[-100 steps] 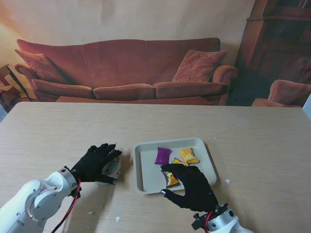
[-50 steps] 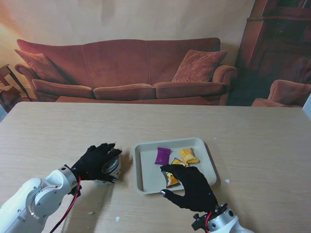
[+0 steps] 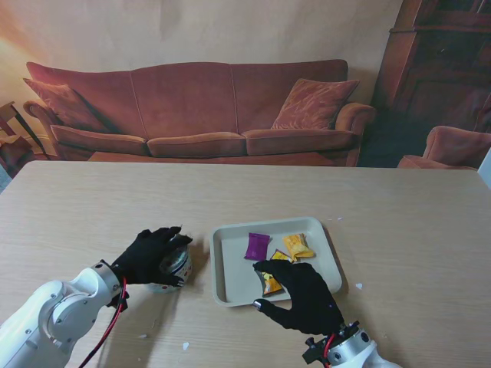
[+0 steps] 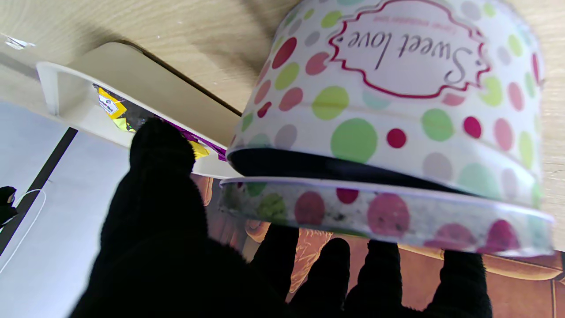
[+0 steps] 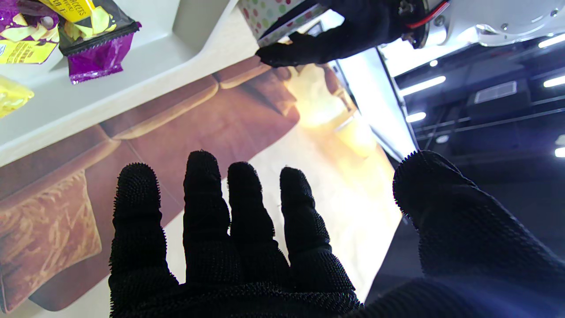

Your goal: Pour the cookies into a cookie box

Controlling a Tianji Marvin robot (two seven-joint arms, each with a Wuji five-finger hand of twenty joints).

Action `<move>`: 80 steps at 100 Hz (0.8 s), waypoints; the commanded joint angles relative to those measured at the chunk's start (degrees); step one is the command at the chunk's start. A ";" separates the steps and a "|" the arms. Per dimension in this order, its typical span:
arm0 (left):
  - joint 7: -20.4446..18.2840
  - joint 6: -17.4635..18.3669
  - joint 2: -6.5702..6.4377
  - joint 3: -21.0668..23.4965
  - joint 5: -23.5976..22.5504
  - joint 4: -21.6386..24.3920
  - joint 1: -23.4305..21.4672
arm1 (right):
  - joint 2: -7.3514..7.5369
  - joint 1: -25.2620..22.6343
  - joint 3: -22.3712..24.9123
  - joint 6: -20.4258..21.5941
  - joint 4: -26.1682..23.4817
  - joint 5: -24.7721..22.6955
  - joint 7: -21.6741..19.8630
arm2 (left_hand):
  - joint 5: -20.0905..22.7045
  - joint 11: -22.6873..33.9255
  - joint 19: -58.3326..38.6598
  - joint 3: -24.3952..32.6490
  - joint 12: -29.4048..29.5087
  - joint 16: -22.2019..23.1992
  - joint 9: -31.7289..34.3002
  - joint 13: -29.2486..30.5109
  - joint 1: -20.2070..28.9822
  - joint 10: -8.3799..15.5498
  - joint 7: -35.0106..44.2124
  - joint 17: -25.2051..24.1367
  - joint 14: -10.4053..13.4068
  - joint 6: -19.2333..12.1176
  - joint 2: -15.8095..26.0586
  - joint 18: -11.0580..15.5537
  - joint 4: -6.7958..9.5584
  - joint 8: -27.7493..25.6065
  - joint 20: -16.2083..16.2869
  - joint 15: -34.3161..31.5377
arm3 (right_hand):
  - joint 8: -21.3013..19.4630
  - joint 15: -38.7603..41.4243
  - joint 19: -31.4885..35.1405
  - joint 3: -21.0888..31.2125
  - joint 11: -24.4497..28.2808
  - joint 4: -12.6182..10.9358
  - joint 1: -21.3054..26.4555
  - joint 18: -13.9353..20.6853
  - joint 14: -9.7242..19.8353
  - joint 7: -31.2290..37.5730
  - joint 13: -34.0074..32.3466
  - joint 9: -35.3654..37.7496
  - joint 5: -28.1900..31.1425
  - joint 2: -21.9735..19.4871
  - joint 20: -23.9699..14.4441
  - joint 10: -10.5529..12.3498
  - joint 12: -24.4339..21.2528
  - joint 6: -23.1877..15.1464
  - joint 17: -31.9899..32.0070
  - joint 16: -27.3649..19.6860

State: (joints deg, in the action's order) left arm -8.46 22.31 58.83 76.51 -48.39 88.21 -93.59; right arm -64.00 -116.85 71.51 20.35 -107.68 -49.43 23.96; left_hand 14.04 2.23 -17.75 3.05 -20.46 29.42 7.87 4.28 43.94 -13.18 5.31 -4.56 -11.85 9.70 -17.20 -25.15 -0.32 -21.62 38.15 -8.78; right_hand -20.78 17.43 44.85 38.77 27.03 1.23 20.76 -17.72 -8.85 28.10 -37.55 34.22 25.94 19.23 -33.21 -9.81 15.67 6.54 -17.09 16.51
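On the wood worktop (image 3: 383,192) w/ sofa behind, stand view has your left hand (image 3: 149,254) curled on the cookie box (image 3: 175,266) just left of the tray (image 3: 220,264), right hand (image 3: 303,295) spread, holding nothing; left wrist: lid (image 4: 384,212) gapped from box, so lift it straight; right wrist: cookies (image 5: 95,42) in tray.

We're looking at a staged living room: a printed backdrop showing a red sofa (image 3: 199,111) with a cushion (image 3: 313,103) and a dark cabinet (image 3: 441,69), while the right wrist view reveals studio ceiling lights (image 5: 423,86) behind it.
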 commanded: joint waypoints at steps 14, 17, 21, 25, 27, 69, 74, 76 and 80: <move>-0.87 0.31 0.07 -0.44 -0.05 -0.99 -0.50 | -0.22 -0.29 -0.15 -0.24 -0.19 -0.16 -0.89 | 0.84 0.16 -24.60 1.43 -1.45 3.61 0.15 2.32 1.82 0.38 0.82 3.87 -0.18 -0.98 -2.41 -1.01 -0.29 -0.80 7.86 -2.19 | -0.01 0.65 0.93 -0.14 -0.64 0.77 0.62 -0.26 0.31 2.05 -0.72 1.58 0.85 -1.49 0.55 0.48 -0.15 -0.39 0.40 0.57; -0.64 0.42 0.08 -0.47 -0.21 -1.07 -0.46 | -0.22 -0.30 -0.15 -0.28 -0.20 -0.17 -0.91 | 0.89 0.14 -25.18 1.50 -1.51 3.98 0.16 2.54 1.78 0.32 0.82 4.07 -0.12 -0.88 -2.39 -0.75 -0.29 -0.82 8.24 -2.42 | -0.01 0.67 0.94 -0.14 -0.65 0.78 0.59 -0.25 0.30 2.03 -0.76 1.58 0.86 -1.50 0.55 0.46 -0.15 -0.42 0.39 0.57; -0.32 0.54 0.10 -0.52 -0.44 -1.19 -0.39 | -0.21 -0.30 -0.14 -0.32 -0.22 -0.17 -0.95 | 0.94 0.15 -26.40 1.60 -1.61 4.79 0.26 2.75 1.75 0.29 0.82 4.19 -0.13 -0.76 -2.45 -0.35 -0.30 -0.82 9.07 -2.97 | -0.02 0.67 0.94 -0.13 -0.65 0.78 0.56 -0.26 0.33 2.01 -0.73 1.59 0.88 -1.53 0.56 0.46 -0.15 -0.44 0.39 0.57; -0.07 0.61 0.13 -0.58 -0.47 -1.28 -0.36 | -0.21 -0.29 -0.16 -0.36 -0.21 -0.17 -0.96 | 1.03 0.13 -27.32 1.76 -1.68 5.52 0.19 2.79 1.85 0.27 0.84 4.23 -0.18 -0.63 -2.58 -0.08 -0.31 -0.82 9.72 -3.37 | -0.03 0.70 0.94 -0.10 -0.65 0.77 0.61 -0.24 0.30 2.02 -0.79 1.59 0.97 -1.48 0.56 0.40 -0.14 -0.39 0.38 0.58; 0.05 0.63 0.15 -0.61 -0.46 -1.32 -0.34 | -0.21 -0.27 -0.18 -0.38 -0.20 -0.17 -0.95 | 1.06 0.12 -27.58 1.84 -1.69 5.70 0.15 2.87 1.94 0.30 0.85 4.30 -0.15 -0.60 -2.64 0.08 -0.30 -0.82 9.88 -3.49 | -0.04 0.69 0.97 -0.10 -0.64 0.78 0.59 -0.21 0.31 2.03 -0.76 1.63 1.02 -1.46 0.55 0.43 -0.14 -0.43 0.33 0.57; 3.52 1.42 0.67 -0.51 -0.72 -1.30 -0.57 | -0.19 -0.20 -0.27 -0.57 -0.15 -0.26 -0.98 | 2.93 0.55 -35.29 5.88 -2.40 10.85 1.72 4.74 2.38 -0.15 1.61 6.15 -0.56 1.11 -4.52 1.85 -0.48 -0.48 14.07 -7.87 | -0.14 0.73 0.96 0.21 -0.65 0.77 0.70 -0.19 0.35 2.02 -0.69 1.74 2.19 -1.51 0.60 0.47 -0.13 -0.46 0.40 0.54; 3.65 1.43 0.71 -0.44 -0.55 -1.23 -0.64 | -0.18 -0.21 -0.26 -0.59 -0.15 -0.27 -1.00 | 3.23 0.57 -35.99 6.35 -2.47 11.17 1.85 4.94 2.52 -0.12 1.73 6.44 -0.55 1.54 -4.77 2.02 -0.50 -0.43 14.34 -8.31 | -0.15 0.73 0.97 0.23 -0.66 0.77 0.69 -0.21 0.39 1.99 -0.69 1.74 2.26 -1.50 0.60 0.44 -0.13 -0.48 0.37 0.53; 3.69 1.44 0.72 -0.42 -0.54 -1.22 -0.65 | -0.18 -0.21 -0.26 -0.59 -0.15 -0.26 -1.02 | 3.32 0.57 -36.19 6.54 -2.49 11.27 1.85 5.02 2.62 -0.15 1.76 6.51 -0.59 1.67 -4.89 2.10 -0.50 -0.41 14.41 -8.46 | -0.14 0.74 0.96 0.29 -0.66 0.76 0.76 -0.22 0.34 1.95 -0.70 1.74 2.22 -1.52 0.61 0.43 -0.13 -0.40 0.39 0.54; 3.86 1.49 0.73 -0.41 -0.64 -1.26 -0.64 | -0.18 -0.21 -0.27 -0.61 -0.15 -0.26 -1.04 | 3.61 0.59 -36.58 6.95 -2.55 11.46 1.90 5.14 2.85 -0.26 1.87 6.67 -0.63 1.87 -5.17 2.29 -0.48 -0.38 14.55 -8.74 | -0.16 0.73 0.96 0.30 -0.68 0.77 0.73 -0.22 0.40 1.95 -0.66 1.68 2.31 -1.47 0.61 0.53 -0.14 -0.43 0.39 0.53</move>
State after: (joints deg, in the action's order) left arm -3.79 23.43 59.14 76.39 -49.07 86.88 -93.40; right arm -63.94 -116.75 71.41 19.96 -107.64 -49.56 23.75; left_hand 16.98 2.89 -27.80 7.89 -22.35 39.41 9.40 7.84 44.80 -13.20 6.88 -2.90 -12.00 10.90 -20.25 -25.22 -0.32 -22.37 45.74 -16.17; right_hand -20.78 17.43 44.85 38.77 26.97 1.23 20.79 -17.72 -8.85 28.13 -37.55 34.84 27.45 19.22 -33.18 -9.81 15.61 6.54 -17.09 16.51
